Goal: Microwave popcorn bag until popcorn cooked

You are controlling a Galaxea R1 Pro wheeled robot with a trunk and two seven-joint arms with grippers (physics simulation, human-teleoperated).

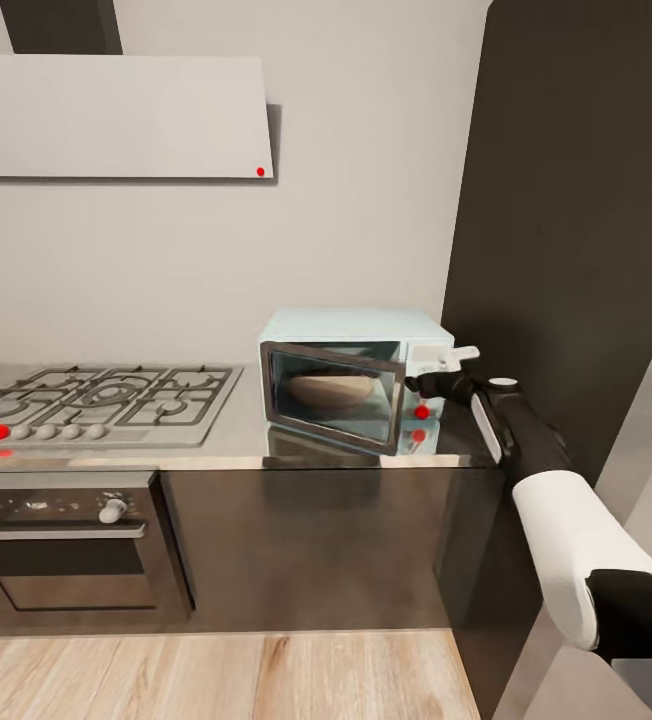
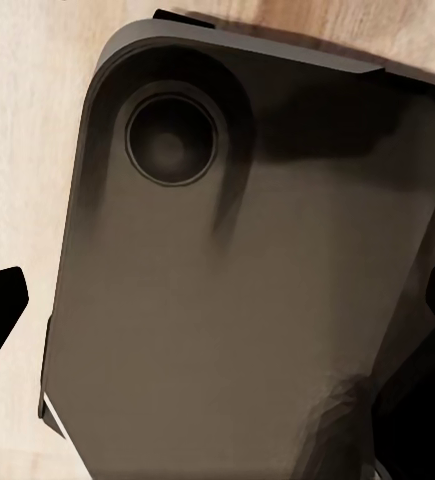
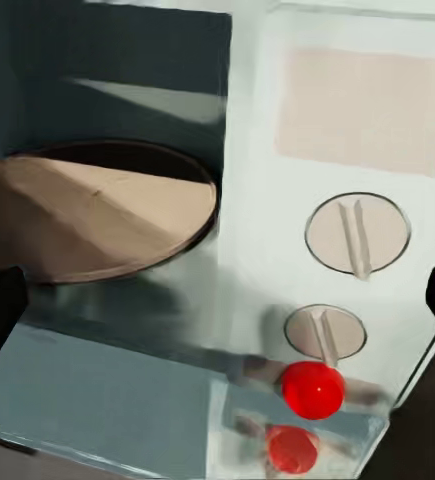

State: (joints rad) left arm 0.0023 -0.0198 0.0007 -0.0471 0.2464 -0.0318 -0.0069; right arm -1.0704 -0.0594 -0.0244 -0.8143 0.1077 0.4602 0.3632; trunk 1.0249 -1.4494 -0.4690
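Observation:
The pale-blue microwave (image 1: pixel 351 330) stands on the grey countertop (image 1: pixel 366 462) beside a tall dark cabinet. Its dark-framed glass door (image 1: pixel 334 398) hangs ajar, the right edge swung out. Inside lies a squat tan rounded shape (image 1: pixel 331 390) (image 3: pixel 97 215); I cannot tell for sure that it is the popcorn bag. The popcorn is hidden. My right gripper (image 1: pixel 442 384) (image 3: pixel 217 310) is open just in front of the white knob panel (image 3: pixel 358 235), close to the red light (image 3: pixel 312 389). My left gripper (image 2: pixel 217 310) is open, hanging over the robot's dark base (image 2: pixel 247 280).
A steel gas hob (image 1: pixel 106 400) with a red-lit knob lies left of the microwave, a dark oven (image 1: pixel 66 550) below it, a white slanted hood (image 1: pixel 116 115) above. The tall dark cabinet (image 1: pixel 566 250) closes the right side. Pale wood floor (image 1: pixel 216 675) runs along the counter front.

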